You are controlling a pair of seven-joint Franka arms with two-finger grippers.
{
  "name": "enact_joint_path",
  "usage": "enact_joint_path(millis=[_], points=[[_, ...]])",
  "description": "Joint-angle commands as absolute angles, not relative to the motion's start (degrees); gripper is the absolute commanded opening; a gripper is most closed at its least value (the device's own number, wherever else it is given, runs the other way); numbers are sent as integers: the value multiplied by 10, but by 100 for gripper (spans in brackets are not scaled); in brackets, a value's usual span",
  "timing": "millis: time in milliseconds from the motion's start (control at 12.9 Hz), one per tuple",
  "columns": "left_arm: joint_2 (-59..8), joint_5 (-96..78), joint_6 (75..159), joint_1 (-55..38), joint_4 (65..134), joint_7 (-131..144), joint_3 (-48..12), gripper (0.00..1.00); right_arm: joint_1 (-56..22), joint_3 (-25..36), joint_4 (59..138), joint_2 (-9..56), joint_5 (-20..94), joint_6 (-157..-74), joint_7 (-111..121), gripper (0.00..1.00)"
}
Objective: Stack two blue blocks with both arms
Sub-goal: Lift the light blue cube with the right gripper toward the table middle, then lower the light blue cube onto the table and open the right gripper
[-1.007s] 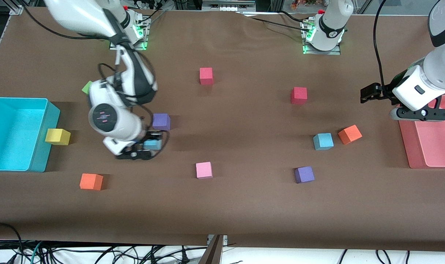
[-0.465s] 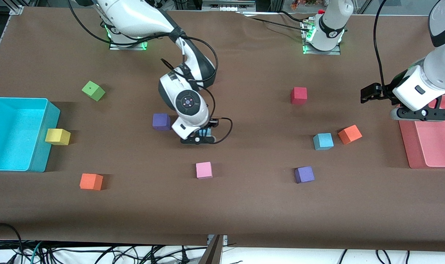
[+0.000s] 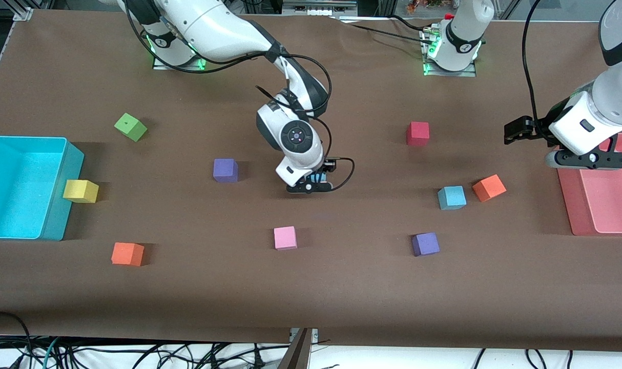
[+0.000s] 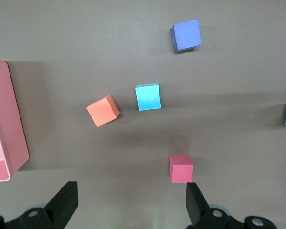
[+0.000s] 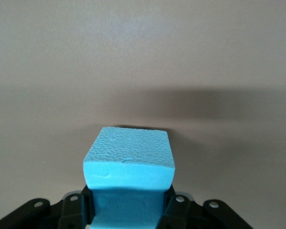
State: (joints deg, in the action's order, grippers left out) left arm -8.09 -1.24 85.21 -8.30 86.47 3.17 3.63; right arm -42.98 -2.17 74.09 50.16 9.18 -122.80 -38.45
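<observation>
My right gripper [image 3: 316, 180] is shut on one light blue block [image 5: 128, 164] and holds it up over the bare middle of the table; the front view shows only a sliver of that block [image 3: 317, 178]. The other light blue block [image 3: 452, 197] sits on the table toward the left arm's end, beside an orange block [image 3: 489, 187]; it also shows in the left wrist view [image 4: 148, 97]. My left gripper [image 3: 516, 130] is open and empty, hovering beside the pink tray [image 3: 605, 205]. The left arm waits.
A turquoise bin [image 3: 24, 187] stands at the right arm's end with a yellow block [image 3: 80, 191] against it. Scattered on the table: two purple blocks [image 3: 225, 170] [image 3: 425, 244], a pink block [image 3: 285, 238], a red block [image 3: 417, 134], a green block [image 3: 130, 126], another orange block [image 3: 127, 253].
My right arm has lifted the blue block from beside the purple block and carried it toward the left arm's end, over the table's middle. The left arm has not moved.
</observation>
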Motion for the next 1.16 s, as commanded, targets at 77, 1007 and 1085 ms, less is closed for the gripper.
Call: enact_joint_path(millis=[77,1007,1085], points=[[-88,-13,840,-83,847,28,39,100,-441,-21,717,513,95,-1230,-394,99],[-88,-14,841,-82,847,29,40,100,-411,-21,717,471,99,-1220,-316,100],[-88,-14,843,-82,847,29,40,100,-408,-20,717,460,100,-1195,-293,100]])
